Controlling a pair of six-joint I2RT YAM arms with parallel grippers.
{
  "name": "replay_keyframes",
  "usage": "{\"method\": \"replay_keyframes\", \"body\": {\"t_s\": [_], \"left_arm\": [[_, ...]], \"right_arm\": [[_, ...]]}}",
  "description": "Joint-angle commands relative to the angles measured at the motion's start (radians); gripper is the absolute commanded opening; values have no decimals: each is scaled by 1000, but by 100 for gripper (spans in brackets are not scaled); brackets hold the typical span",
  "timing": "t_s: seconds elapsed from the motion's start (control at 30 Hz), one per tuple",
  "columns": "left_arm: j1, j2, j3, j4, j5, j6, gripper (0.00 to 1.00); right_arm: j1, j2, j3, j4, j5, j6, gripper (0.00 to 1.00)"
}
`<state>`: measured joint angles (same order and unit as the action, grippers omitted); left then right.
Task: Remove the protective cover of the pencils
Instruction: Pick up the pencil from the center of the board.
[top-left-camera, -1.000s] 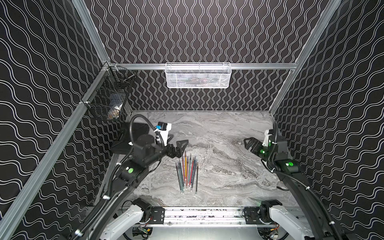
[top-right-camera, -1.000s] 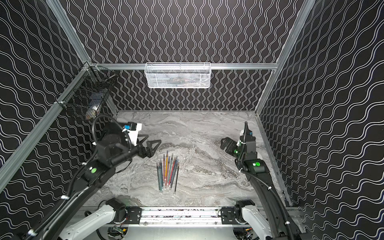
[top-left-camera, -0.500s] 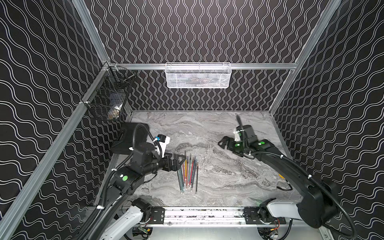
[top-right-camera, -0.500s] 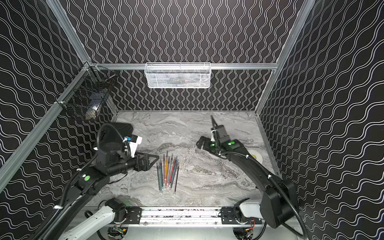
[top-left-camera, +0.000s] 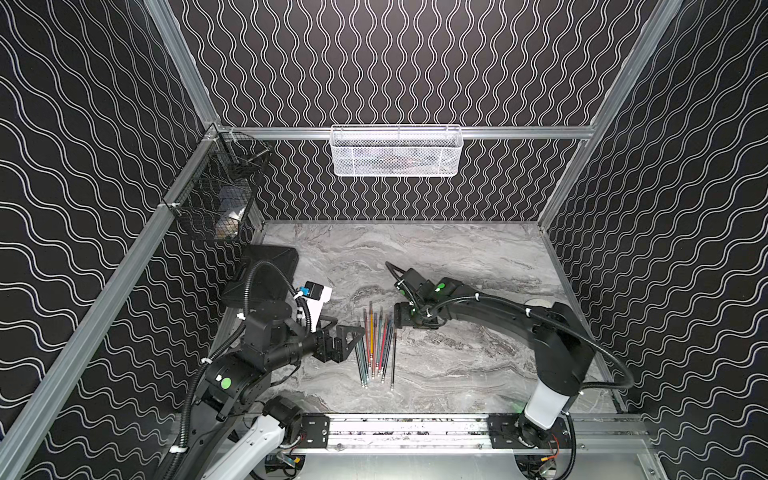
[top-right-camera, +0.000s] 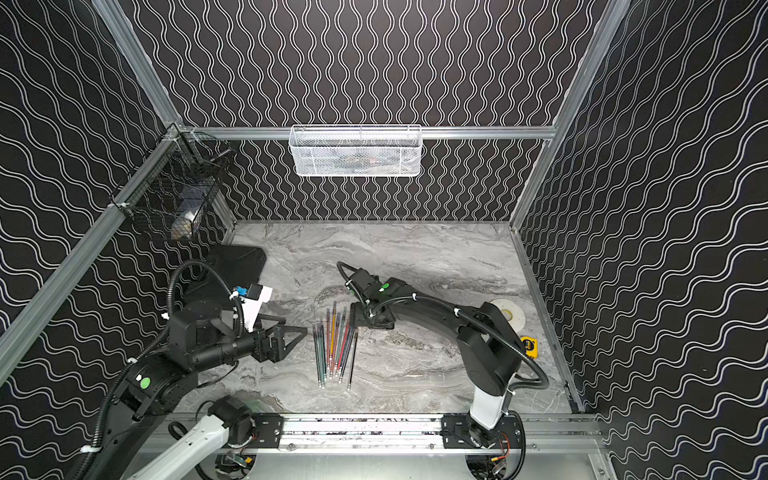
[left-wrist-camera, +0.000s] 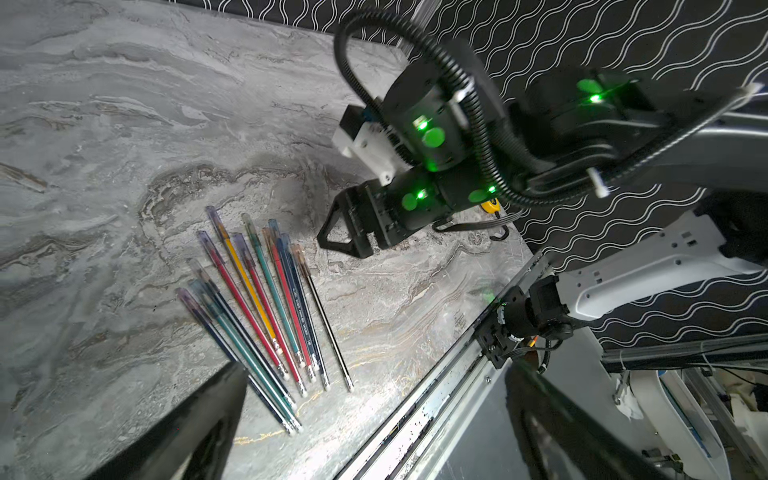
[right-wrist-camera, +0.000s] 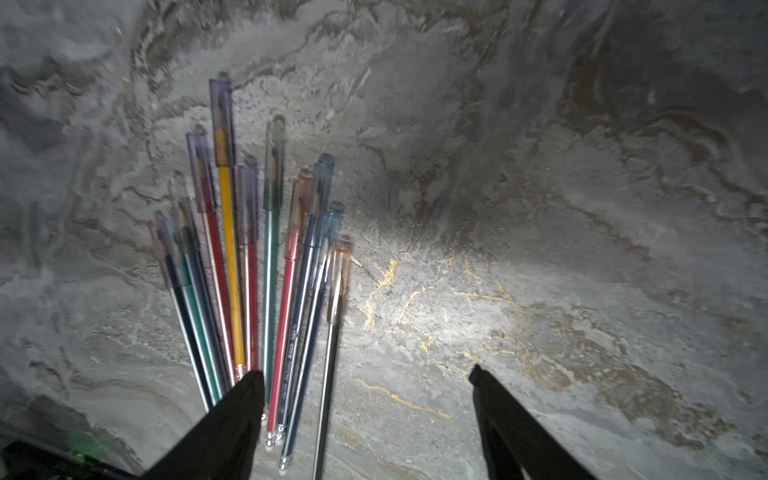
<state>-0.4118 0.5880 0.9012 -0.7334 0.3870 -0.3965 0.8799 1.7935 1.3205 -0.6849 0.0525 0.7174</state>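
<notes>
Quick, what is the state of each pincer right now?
Left pincer: open, holding nothing.
Right pincer: open, holding nothing.

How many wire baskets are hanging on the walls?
2. The white basket hangs at the middle of the back wall; the black basket hangs on the left wall, near the back corner.

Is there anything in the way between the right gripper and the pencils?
Nothing visible does. The right gripper, jaws apart, is close beside the pencils, near their capped ends, and only marble tabletop shows between them. The left gripper is on their other side.
</notes>
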Motion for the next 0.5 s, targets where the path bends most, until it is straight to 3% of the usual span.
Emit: {"method": "replay_keyframes", "body": {"t_s": [0.0, 0.27, 0.47], "left_arm": [[3, 6, 2, -13, -25, -1, 100], [97, -22, -10, 6, 2, 0, 100], [101, -14, -7, -2, 1, 2, 100]], "right_arm": [[41, 8, 13, -17, 70, 10, 79], [64, 17, 26, -13, 88, 6, 80], [64, 48, 43, -64, 159, 45, 77]]}}
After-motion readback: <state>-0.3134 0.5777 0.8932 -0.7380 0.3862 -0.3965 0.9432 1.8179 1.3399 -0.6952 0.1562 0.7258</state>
